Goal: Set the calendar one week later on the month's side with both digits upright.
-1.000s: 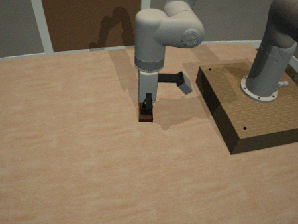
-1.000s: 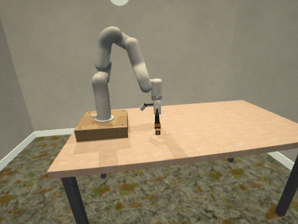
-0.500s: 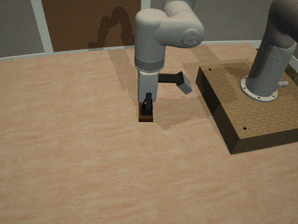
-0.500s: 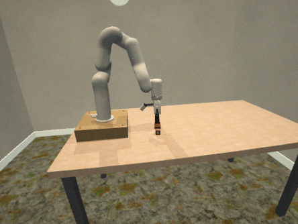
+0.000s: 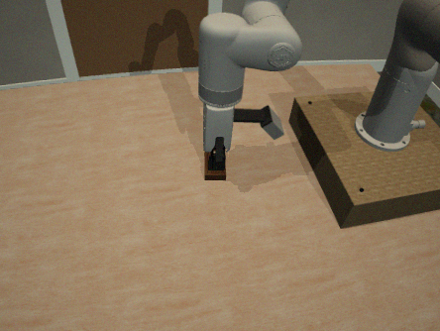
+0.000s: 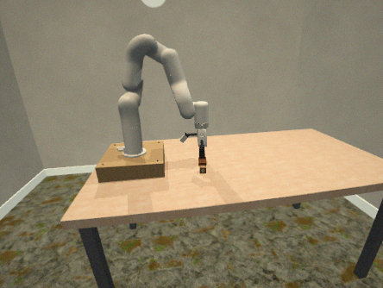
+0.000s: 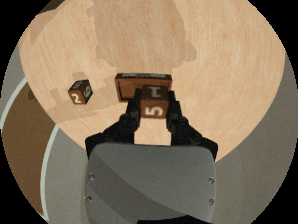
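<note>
Gripping a brown cube point(image 7: 154, 102) marked with a pale 5, the claw point(image 5: 218, 155) point(image 6: 202, 159) point(image 7: 154, 97) holds it at the wood-brown, rectangular tray point(image 5: 215, 176) point(image 7: 127, 90). A second cube point(image 7: 80, 92), showing a 2, lies apart on the pale, wood-grained table point(image 5: 149, 248) point(image 6: 259, 164) point(image 7: 225, 65). The claw's fingers are black and angular.

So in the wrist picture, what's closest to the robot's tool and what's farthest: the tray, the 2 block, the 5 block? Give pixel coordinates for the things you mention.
1. 5 block point(image 7: 153, 108): between the fingers of the tool point(image 5: 217, 167) point(image 6: 202, 158) point(image 7: 154, 97).
2. Tray point(image 5: 215, 176) point(image 6: 203, 164) point(image 7: 126, 91): just behind the 5 block.
3. 2 block point(image 6: 203, 171) point(image 7: 77, 96): off to the picture's left.
</note>
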